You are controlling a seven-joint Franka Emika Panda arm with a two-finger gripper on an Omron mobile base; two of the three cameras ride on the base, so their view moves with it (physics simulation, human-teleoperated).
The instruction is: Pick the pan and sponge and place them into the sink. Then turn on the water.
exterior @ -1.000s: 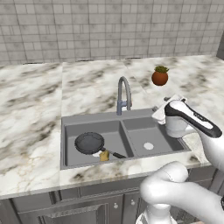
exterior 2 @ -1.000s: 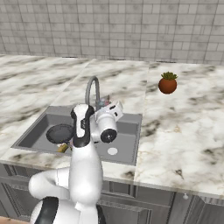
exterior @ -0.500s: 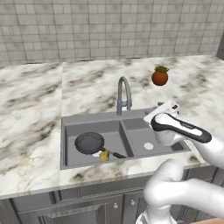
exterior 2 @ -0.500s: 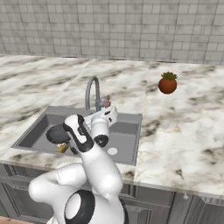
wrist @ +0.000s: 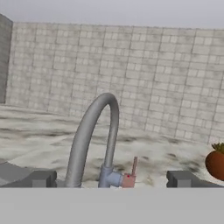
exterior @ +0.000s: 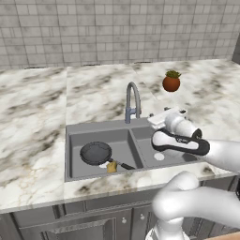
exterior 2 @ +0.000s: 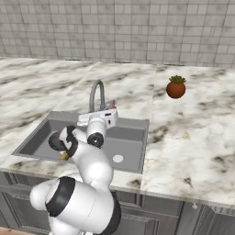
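Pan (exterior: 96, 153) sits in left basin of sink (exterior: 75, 140), near its front. Sponge (exterior: 111, 166) lies just beside pan, at front edge of that basin. Gripper (exterior: 157, 119) hangs over right basin, near back edge, pointing at faucet (exterior: 132, 100). Gripper fingers (wrist: 41, 178) spread wide apart, holding nothing. Red pot with plant (exterior: 171, 81) stands on countertop (exterior: 33, 117), toward back right.

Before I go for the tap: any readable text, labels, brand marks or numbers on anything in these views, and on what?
No readable text in any view.
Arm link: a faint pale mark on the dark band, too small and blurred to read.
Faucet, its red lever, sink, pan, sponge, plant pot: no labels or numbers.
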